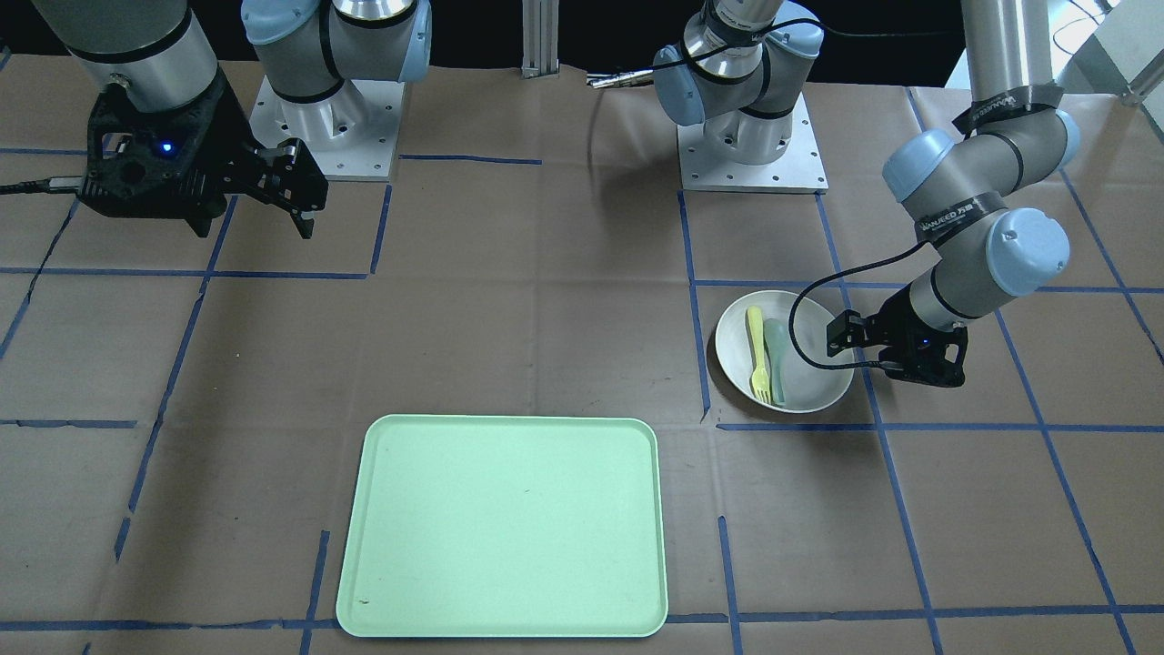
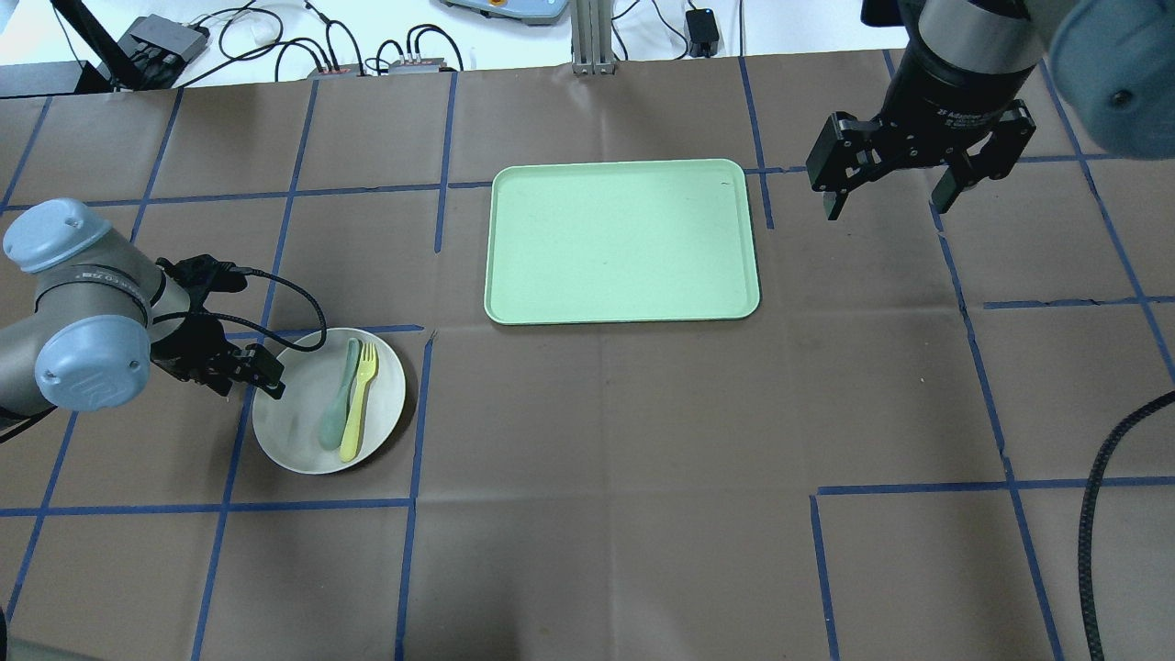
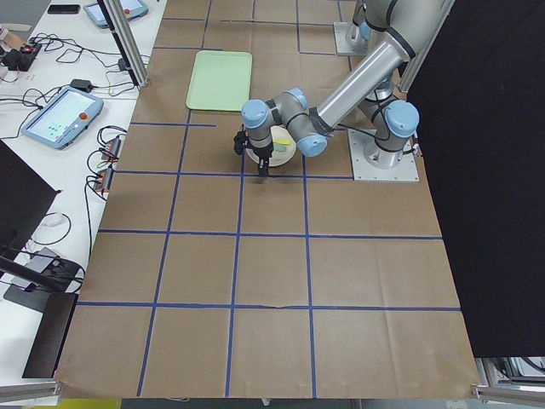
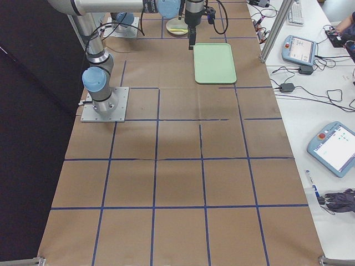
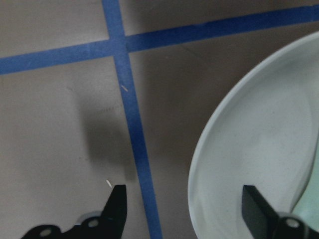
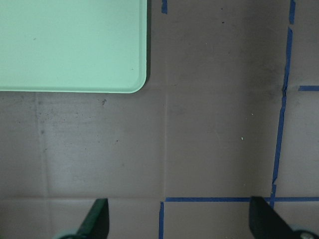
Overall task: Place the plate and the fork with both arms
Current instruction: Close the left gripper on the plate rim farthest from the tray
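Observation:
The off-white plate lies on the table's left part in the overhead view, and it also shows in the front view. The pale-yellow fork lies in it beside a grey-green spoon. My left gripper is open, low at the plate's left rim. In the left wrist view one finger is outside the rim and one is over the plate. My right gripper is open and empty, hovering to the right of the tray.
A rectangular light-green tray lies at the far middle of the table; its corner shows in the right wrist view. Blue tape lines cross the brown table cover. An operators' desk with pendants and cables runs along one side of the table.

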Motion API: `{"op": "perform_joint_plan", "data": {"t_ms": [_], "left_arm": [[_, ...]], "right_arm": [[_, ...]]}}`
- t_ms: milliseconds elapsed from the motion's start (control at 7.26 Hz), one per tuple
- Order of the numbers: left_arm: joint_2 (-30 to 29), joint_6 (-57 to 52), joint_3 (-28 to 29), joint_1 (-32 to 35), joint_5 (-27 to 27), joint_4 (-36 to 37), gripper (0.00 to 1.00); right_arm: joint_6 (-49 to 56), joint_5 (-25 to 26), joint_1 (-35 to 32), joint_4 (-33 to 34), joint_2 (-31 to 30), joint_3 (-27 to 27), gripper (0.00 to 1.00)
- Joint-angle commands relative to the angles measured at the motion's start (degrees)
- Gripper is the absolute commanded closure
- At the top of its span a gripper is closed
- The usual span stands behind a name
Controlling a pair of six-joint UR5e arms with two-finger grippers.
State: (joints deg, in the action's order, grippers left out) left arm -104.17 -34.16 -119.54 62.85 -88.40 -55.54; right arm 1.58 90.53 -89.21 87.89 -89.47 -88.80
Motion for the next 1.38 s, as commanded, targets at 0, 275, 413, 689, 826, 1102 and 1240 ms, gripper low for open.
{"op": "perform_joint_plan", "data": {"t_ms": [0,275,413,689,826,1102,1240], "left_arm": [[-0.2,1.0,-0.1,0.0,1.4,0.0,0.18],[-1.9,2.1,0.4,-0.1,1.5,0.1,0.24],[-1.6,2.4,0.3,-0.1,1.5,0.1,0.32],[-1.5,2.4,0.3,-0.1,1.4,0.1,0.61],[-1.5,2.4,0.3,-0.1,1.4,0.1,0.72],[-1.3,2.3,0.3,-0.4,1.6,0.0,0.82],[-0.9,2.1,0.4,-0.5,1.6,0.1,0.87]], "right_arm": [[0.0,0.0,0.0,0.0,0.0,0.0,0.00],[0.0,0.0,0.0,0.0,0.0,0.0,0.00],[0.0,0.0,0.0,0.0,0.0,0.0,0.00],[0.0,0.0,0.0,0.0,0.0,0.0,0.00],[0.0,0.0,0.0,0.0,0.0,0.0,0.00],[0.0,0.0,0.0,0.0,0.0,0.0,0.00],[0.0,0.0,0.0,0.0,0.0,0.0,0.00]]}}
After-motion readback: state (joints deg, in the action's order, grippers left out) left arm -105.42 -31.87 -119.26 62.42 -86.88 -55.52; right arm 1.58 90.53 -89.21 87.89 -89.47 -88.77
